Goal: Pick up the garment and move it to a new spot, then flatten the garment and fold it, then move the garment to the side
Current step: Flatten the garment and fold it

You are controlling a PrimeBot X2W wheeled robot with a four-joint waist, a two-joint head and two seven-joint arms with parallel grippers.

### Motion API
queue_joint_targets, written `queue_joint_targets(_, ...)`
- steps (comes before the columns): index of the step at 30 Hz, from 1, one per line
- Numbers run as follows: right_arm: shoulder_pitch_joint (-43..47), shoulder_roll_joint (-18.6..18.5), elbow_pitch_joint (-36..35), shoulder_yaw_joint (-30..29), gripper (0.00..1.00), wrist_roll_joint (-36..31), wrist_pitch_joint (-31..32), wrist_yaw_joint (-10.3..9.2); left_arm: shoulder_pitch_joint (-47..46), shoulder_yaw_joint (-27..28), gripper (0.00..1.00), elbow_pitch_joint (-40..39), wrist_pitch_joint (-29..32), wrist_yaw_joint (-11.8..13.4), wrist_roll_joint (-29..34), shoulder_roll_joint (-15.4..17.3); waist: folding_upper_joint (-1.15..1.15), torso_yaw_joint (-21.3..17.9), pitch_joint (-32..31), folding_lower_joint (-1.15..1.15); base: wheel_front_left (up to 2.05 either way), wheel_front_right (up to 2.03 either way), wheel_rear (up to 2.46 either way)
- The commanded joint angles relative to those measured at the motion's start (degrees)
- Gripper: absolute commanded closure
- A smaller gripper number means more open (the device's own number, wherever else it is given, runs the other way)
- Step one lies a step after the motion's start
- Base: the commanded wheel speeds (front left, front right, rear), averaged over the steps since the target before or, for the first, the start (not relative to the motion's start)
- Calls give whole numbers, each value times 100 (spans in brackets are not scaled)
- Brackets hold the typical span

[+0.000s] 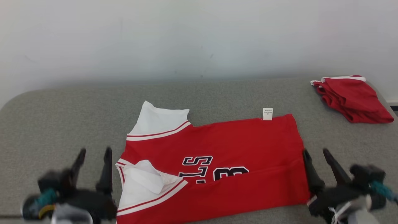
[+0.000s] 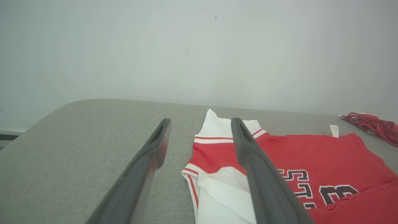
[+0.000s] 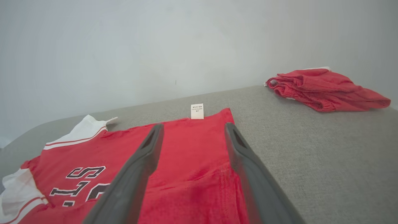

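The garment (image 1: 224, 149) is a red jersey with white sleeves and dark lettering. It lies across the middle of the grey table (image 1: 62, 118), its near strip folded up over the lettering. A small white tag (image 1: 267, 114) sticks out at its far edge. My left gripper (image 1: 94, 155) stands open just left of the jersey's sleeve end, with nothing between its fingers. At the jersey's right end my right gripper (image 1: 315, 155) is open too and holds nothing. In the left wrist view the jersey (image 2: 314, 155) lies right of my fingers (image 2: 248, 146). The right wrist view looks over the jersey's hem (image 3: 192, 146).
A second red garment (image 1: 354, 96) lies bunched at the table's far right corner, also seen in the right wrist view (image 3: 326, 88). A pale wall (image 1: 199, 37) stands behind the table. Bare grey surface spreads to the left of the jersey (image 2: 77, 149).
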Motion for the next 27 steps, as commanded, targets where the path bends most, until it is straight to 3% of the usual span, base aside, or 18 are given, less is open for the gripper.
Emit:
queue_joint_targets(1, -391, 121, -135, -4, 0, -112, 113, -11, -627, 53, 0, 146, 295, -251, -83, 172, 0, -301, 343, 0, 0, 0, 0)
queue_joint_targets(8, -1647, 442, 322, 155, 0, -164, 259, -11, -2226, 123, 0, 936, 1233, -871, -276, 526, 0, -912, 1061, 0, 0, 0, 0)
queue_joint_targets(13, -2745, 655, 1232, 346, 0, -147, 276, -11, -3283, 167, 0, 1780, 1883, -1187, -593, 425, 0, -1225, 1483, 0, 0, 0, 0)
queue_joint_targets(16, -3352, 763, 1785, 501, 0, -149, 263, -11, -3823, -80, 0, 2292, 2274, -1363, -424, 466, 0, -1371, 1700, 0, 0, 0, 0)
queue_joint_targets(20, -4006, 849, 2422, 708, 0, -76, 192, -11, -4379, -300, 0, 3001, 2582, -1523, -262, 393, 0, -1514, 1988, 0, 0, 0, 0)
queue_joint_targets(27, -4658, 983, 3122, 1076, 0, 202, -87, -11, -4926, -430, 0, 4221, 2749, -1579, -154, 276, 0, -1708, 2278, 0, 0, 0, 0)
